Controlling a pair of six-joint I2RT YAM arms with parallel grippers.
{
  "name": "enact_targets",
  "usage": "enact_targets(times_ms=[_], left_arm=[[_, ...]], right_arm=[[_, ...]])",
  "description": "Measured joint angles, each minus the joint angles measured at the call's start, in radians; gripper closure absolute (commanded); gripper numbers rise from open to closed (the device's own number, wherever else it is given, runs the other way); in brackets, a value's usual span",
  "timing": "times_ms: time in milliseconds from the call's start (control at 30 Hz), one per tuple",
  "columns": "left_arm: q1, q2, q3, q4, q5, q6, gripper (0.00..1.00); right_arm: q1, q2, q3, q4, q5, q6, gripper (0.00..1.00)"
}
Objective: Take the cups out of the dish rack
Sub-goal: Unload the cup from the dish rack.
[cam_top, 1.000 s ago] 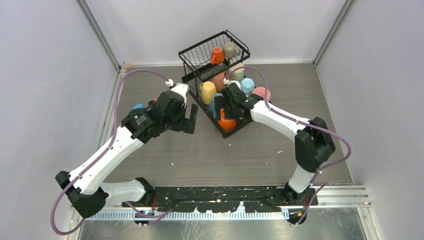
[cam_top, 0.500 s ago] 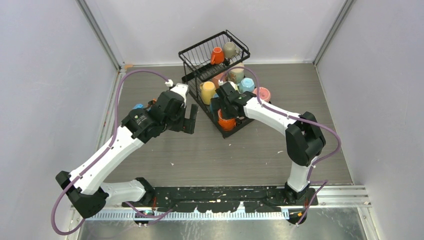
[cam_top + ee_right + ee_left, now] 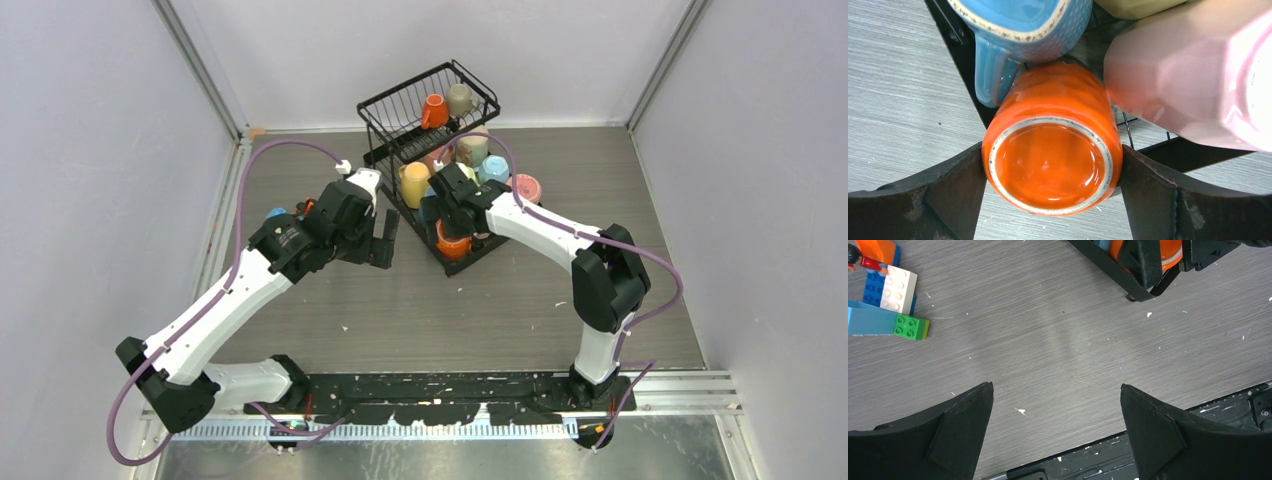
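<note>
The black wire dish rack stands at the back middle of the table with several cups in it. An orange cup and a beige one sit in the upper basket. A yellow cup and light blue cups are on the lower tray. My right gripper is at the rack's near corner. In the right wrist view its two fingers touch both sides of an orange cup lying bottom towards the camera. A blue cup and a pink cup press against it. My left gripper hangs open over bare table, left of the rack.
Toy bricks in blue, white, green and orange lie on the table left of the left gripper. A salmon cup shows at the rack's right side. The rack's near corner is close to the left gripper. Walls enclose three sides.
The right gripper has moved a little further in at the rack's near corner and its fingers have closed onto the orange cup. The left arm has barely shifted.
</note>
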Motion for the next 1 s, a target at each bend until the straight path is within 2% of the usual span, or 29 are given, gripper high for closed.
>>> enact_targets(times_ms=[167,1000], left_arm=[[0.0,0.004,0.0,0.0,0.008,-0.003,0.0],[0.0,0.005,-0.002,0.005,0.034,-0.021,0.0]], right_arm=[[0.0,0.0,0.02,-0.039,-0.004,-0.012,0.45],[-0.009,0.0,0.107,-0.171,-0.017,-0.016,0.48]])
